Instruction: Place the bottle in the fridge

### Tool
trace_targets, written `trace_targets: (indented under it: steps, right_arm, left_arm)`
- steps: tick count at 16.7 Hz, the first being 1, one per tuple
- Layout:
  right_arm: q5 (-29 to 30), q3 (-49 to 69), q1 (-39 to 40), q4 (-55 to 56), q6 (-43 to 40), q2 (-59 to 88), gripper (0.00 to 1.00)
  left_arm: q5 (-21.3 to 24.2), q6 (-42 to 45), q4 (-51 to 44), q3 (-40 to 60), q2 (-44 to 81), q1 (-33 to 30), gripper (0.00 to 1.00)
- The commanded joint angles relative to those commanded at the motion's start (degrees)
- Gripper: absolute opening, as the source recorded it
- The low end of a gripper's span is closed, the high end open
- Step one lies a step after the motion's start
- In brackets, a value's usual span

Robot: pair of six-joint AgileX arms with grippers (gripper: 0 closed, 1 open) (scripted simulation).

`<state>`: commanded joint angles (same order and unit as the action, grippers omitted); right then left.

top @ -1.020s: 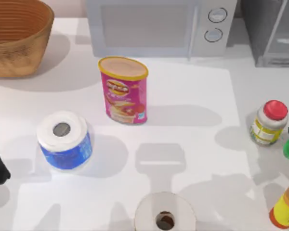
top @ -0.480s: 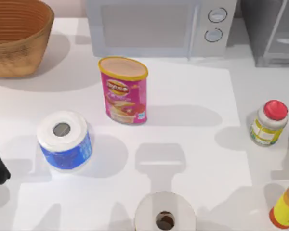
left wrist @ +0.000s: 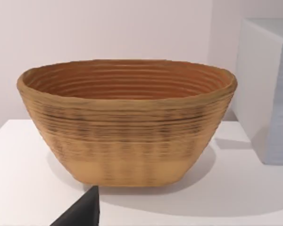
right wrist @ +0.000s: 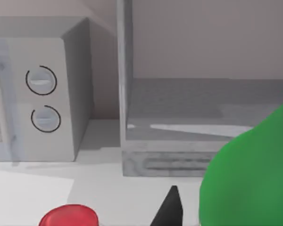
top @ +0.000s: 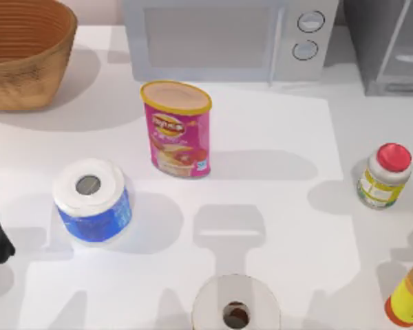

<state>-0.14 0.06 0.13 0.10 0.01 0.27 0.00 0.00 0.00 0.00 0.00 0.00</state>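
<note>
Right wrist view: bottle (right wrist: 247, 179) close up, fridge (right wrist: 203, 117) beyond.

No legible text showing anywhere. Pink snack can (top: 178, 130) carrying red-yellow logo patch, lettering too small to read. Red-lidded jar (top: 383, 176) wearing printed label, unreadable. Microwave knobs (right wrist: 41, 80) bearing plain marks, no numbers.

Green bottle (right wrist: 250, 174) beside a black fingertip (right wrist: 169, 209); pale-grey framed, dark-grey fridge (right wrist: 198, 117) beyond; light-grey microwave (right wrist: 33, 94); red-lidded white jar (top: 384, 176); magenta, yellow-rimmed canister (top: 177, 129); ribbed tan basket (left wrist: 125, 120); blue-banded white roll (top: 91, 201).
</note>
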Motion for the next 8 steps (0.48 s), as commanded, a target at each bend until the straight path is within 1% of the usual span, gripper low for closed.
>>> trace_targets:
  steps: [4, 8]
  right_arm:
    - [-0.77, 2.18, -0.61, 2.44, -0.03, 4.79, 0.01]
    - [-2.07, 7.62, -2.23, 8.79, -0.02, 16.72, 0.01]
  left_arm:
    - [0.0, 0.0, 0.0, 0.0, 0.0, 0.0, 1.0]
    - [0.0, 0.0, 0.0, 0.0, 0.0, 0.0, 1.0]
